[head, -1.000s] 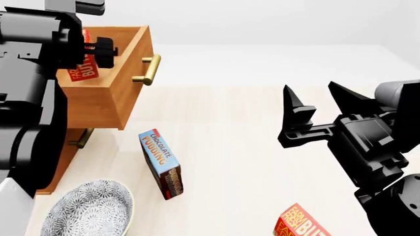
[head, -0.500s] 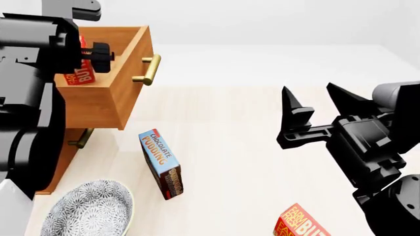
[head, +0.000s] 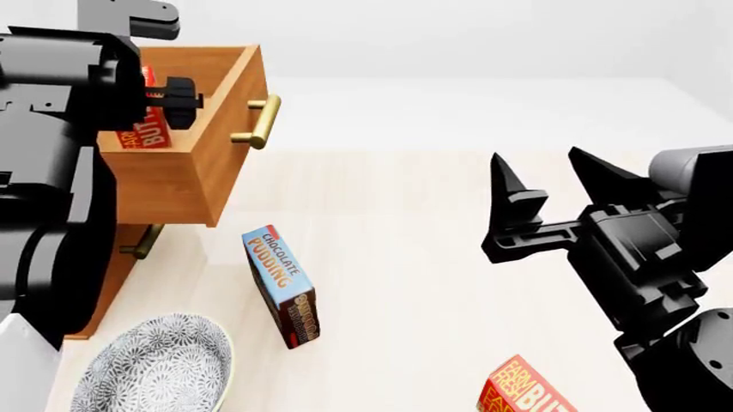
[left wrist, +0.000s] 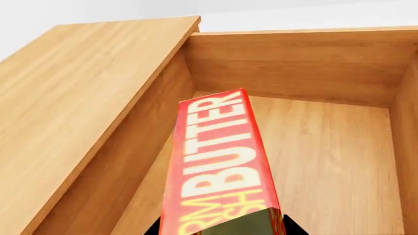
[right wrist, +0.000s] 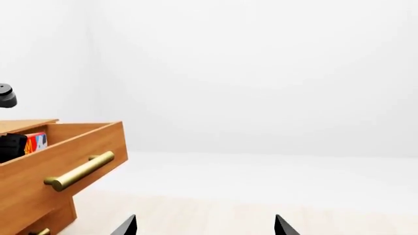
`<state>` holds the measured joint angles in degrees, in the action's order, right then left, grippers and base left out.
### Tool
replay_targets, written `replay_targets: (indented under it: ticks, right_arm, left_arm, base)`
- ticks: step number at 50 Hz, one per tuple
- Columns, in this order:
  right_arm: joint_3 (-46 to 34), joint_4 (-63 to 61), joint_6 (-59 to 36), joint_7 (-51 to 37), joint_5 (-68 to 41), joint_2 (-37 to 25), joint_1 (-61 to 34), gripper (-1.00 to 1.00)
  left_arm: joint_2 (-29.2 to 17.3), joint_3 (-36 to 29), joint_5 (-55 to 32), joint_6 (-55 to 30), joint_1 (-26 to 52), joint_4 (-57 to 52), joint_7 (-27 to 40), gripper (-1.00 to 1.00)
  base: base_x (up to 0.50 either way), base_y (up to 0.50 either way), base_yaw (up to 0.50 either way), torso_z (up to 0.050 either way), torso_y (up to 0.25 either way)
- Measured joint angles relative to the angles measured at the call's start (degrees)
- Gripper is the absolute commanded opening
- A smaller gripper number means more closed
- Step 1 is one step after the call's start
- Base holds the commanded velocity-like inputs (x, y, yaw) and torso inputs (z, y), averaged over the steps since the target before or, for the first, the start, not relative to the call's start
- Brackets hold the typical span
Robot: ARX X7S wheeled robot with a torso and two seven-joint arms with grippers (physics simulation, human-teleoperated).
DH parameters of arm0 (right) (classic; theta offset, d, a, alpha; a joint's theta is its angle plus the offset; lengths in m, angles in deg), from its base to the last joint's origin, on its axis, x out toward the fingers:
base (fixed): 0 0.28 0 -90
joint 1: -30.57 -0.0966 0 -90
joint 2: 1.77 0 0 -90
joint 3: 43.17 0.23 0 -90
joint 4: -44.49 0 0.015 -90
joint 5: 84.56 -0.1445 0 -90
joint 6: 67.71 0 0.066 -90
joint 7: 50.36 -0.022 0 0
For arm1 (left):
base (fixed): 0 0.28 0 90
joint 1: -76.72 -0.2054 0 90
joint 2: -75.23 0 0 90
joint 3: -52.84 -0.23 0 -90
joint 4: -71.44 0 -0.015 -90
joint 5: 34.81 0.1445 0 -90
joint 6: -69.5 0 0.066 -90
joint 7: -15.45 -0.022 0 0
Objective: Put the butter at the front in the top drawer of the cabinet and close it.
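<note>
One butter (left wrist: 219,166) is held clamped in the left end effector (head: 154,94), shifted slightly within the open top drawer (head: 189,172), release pending; the right end effector (head: 538,184) is spread open.

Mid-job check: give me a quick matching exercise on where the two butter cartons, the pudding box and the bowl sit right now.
Things:
1. butter held by left gripper
2. second butter carton
3. pudding box
4. patterned bowl

Places:
A. standing on the floor in front of the cabinet
B. over the open top drawer
C. floor, near view's bottom edge, below the right gripper
D. bottom left corner, beside the cabinet

Pairs: 1-B, 2-C, 3-A, 4-D
</note>
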<state>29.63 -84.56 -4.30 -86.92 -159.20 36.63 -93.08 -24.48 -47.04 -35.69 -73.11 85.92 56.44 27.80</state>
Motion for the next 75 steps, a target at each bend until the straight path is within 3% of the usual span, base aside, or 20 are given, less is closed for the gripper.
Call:
replay_targets:
  ticks: [13, 14, 56, 72, 75]
  right_arm:
    - [0.3, -0.3, 0.3, -0.1, -0.2, -0.2, 0.1, 1.00]
    - [0.4, -0.3, 0.3, -0.1, -0.2, -0.2, 0.2, 1.00]
    - [0.5, -0.6, 1.0, 0.6, 0.2, -0.1, 1.0, 1.00]
    - [0.4, -0.7, 1.6, 1.2, 0.8, 0.1, 1.9, 1.00]
    - [0.5, -0.8, 1.6, 1.2, 0.8, 0.1, 1.9, 1.00]
  left_arm:
    - [0.1, -0.3, 0.6, -0.2, 0.1, 0.0, -0.6, -1.00]
    - [0.1, -0.4, 0.6, -0.2, 0.1, 0.0, -0.7, 1.00]
    - [1.0, -2.3, 1.0, 5.7, 4.4, 0.0, -0.4, 1.00]
    - [4.0, -5.7, 1.3, 13.0, 6.2, -0.2, -5.2, 1.00]
    - [4.5, -6.4, 1.3, 11.8, 4.9, -4.4, -6.7, 1.00]
  base:
    - [0.00, 0.00, 0.00, 0.000, 0.001]
    - [0.00, 0.00, 0.00, 0.000, 0.010]
    - [0.00, 0.00, 0.00, 0.000, 0.000]
    - [0.00, 0.00, 0.00, 0.000, 0.000]
    - [0.00, 0.00, 0.00, 0.000, 0.000]
